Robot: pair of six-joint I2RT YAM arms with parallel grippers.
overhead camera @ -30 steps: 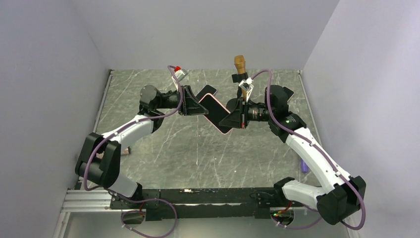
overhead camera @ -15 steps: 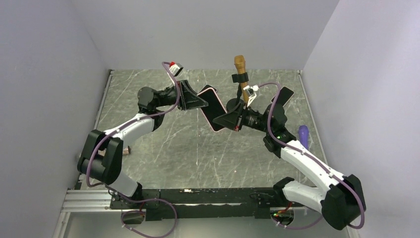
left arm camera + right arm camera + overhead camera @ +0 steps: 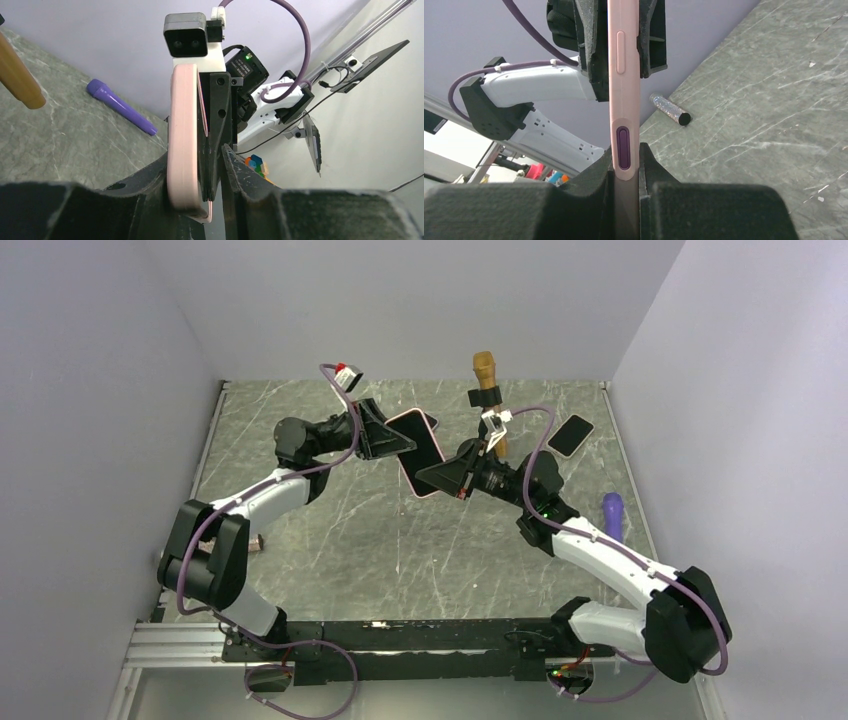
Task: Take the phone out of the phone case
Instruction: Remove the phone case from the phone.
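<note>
The phone [image 3: 425, 443] in its pink phone case [image 3: 624, 100] hangs in mid-air over the middle of the table, between both grippers. My right gripper [image 3: 424, 476] is shut on the case's lower end. In the right wrist view its fingers [image 3: 626, 150] press both faces just below the purple side button. My left gripper [image 3: 408, 447] straddles the upper end. In the left wrist view the case [image 3: 182, 140] leans on one finger, and a narrow gap shows at the other finger [image 3: 239, 175], so the left gripper [image 3: 196, 152] is open.
A second dark phone [image 3: 571, 434] lies on the table at the back right. A brown handle with a black clip [image 3: 487, 380] stands at the back centre. A purple object [image 3: 612, 510] lies by the right wall. A small glittery tube [image 3: 255, 542] lies at the left.
Both arms carried the cased phone a little left and toward the back. The right arm stretched left, uncovering the dark phone on the table. The left jaws have widened.
</note>
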